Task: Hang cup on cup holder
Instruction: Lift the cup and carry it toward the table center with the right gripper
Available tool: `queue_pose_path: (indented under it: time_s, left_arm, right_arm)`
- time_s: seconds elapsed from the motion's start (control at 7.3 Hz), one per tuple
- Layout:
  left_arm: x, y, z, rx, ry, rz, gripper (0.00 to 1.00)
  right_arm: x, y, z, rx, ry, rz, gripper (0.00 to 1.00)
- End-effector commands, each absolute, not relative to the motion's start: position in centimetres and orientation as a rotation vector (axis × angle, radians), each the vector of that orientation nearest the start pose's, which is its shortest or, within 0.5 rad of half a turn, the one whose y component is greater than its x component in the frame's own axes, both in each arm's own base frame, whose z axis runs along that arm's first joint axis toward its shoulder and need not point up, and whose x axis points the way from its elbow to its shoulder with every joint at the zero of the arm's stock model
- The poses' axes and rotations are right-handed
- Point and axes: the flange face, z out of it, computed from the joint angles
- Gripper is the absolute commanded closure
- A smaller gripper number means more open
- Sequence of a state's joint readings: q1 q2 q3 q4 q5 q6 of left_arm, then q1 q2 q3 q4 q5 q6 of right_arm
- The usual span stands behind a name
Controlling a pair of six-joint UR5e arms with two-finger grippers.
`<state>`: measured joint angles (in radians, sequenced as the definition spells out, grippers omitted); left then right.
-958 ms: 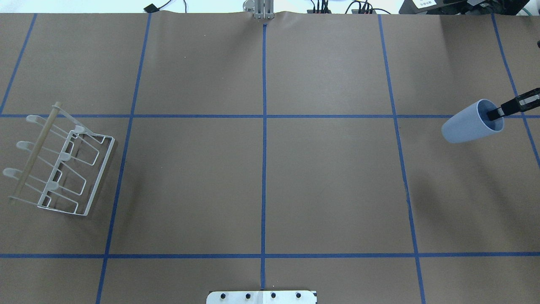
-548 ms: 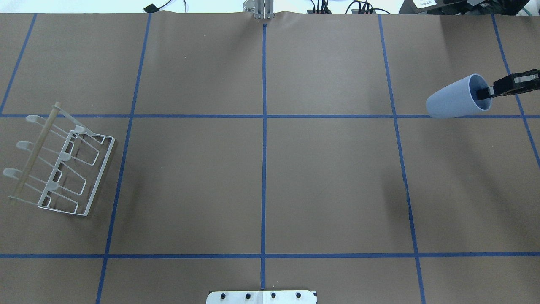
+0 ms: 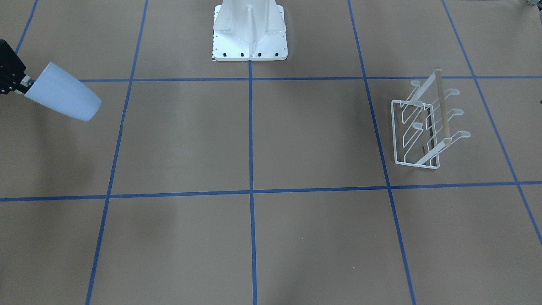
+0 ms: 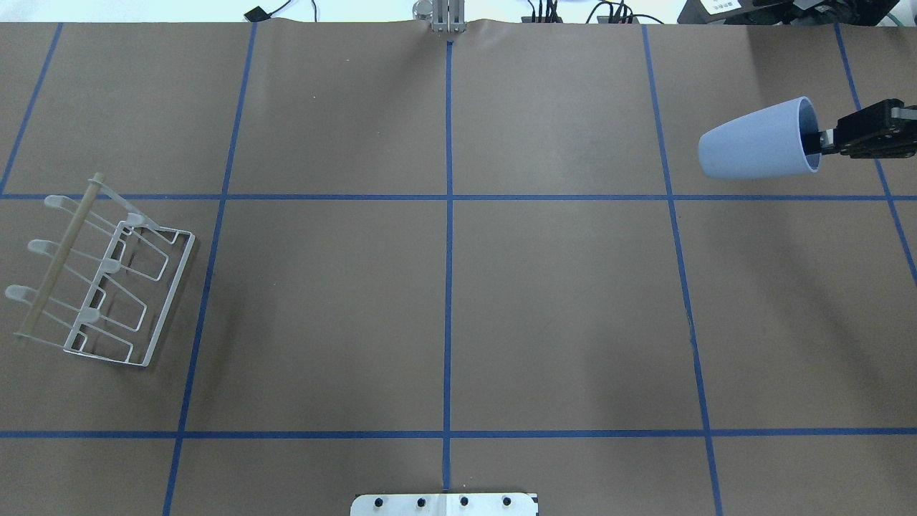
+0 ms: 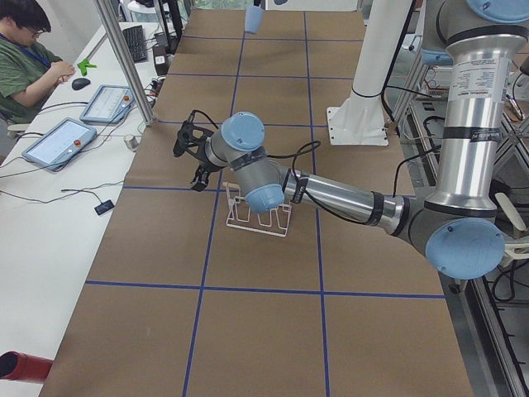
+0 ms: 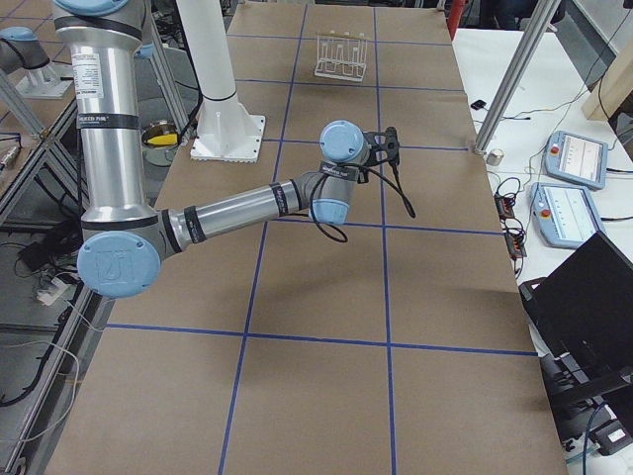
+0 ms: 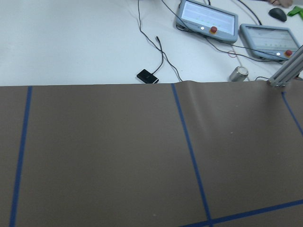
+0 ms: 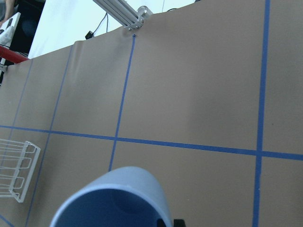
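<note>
The pale blue cup (image 4: 756, 140) hangs in the air at the table's far right, lying almost on its side with its mouth toward my right gripper (image 4: 817, 142). The gripper is shut on the cup's rim, one finger inside. In the front-facing view the cup (image 3: 63, 97) is at the left edge. The right wrist view shows its open mouth (image 8: 113, 201). The white wire cup holder (image 4: 100, 276) with its wooden rod stands at the far left, a full table width away. My left gripper (image 5: 192, 153) shows only in the left side view, by the holder (image 5: 259, 217); it is open.
Blue tape lines divide the brown table. The robot's white base plate (image 4: 444, 504) is at the near edge. A metal post (image 4: 448, 18) stands at the far edge. Teach pendants (image 7: 207, 16) and cables lie beyond it. An operator (image 5: 25, 50) sits there.
My right gripper has carried the cup away from the robot and a little toward the table's middle. The cup now lies closer to level. The cup holder has not moved.
</note>
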<state>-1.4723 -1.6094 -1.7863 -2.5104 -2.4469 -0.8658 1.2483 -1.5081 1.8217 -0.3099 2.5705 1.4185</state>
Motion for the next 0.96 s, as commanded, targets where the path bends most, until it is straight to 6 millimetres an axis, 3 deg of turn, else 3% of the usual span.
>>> queue_pose_path:
  time_s: [0.0,0.14,0.41,0.68,0.82]
  left_arm:
    - [2.6,-47.2,39.4,0.648,1.356,-0.096,0.01]
    - [3.8,-47.1,37.4,0.641,1.429,-0.098,0.02]
    - [6.5,-46.8,32.4,0.550,1.641,-0.157,0.02]
    - [11.5,-46.5,26.7,0.426,1.869,-0.232,0.02]
    - [14.6,-45.7,24.6,0.370,1.997,-0.256,0.02]
  right_arm:
    - [-10.4,-43.3,33.8,0.290,-1.666,0.070,1.00]
    - [-10.7,-42.9,32.8,0.304,-1.716,0.066,1.00]
    - [-14.2,-41.4,30.7,0.291,-1.870,0.057,1.00]
    - [-17.5,-40.1,28.8,0.270,-2.000,0.035,1.00]
    - [-18.8,-39.4,26.8,0.245,-2.061,0.032,1.00]
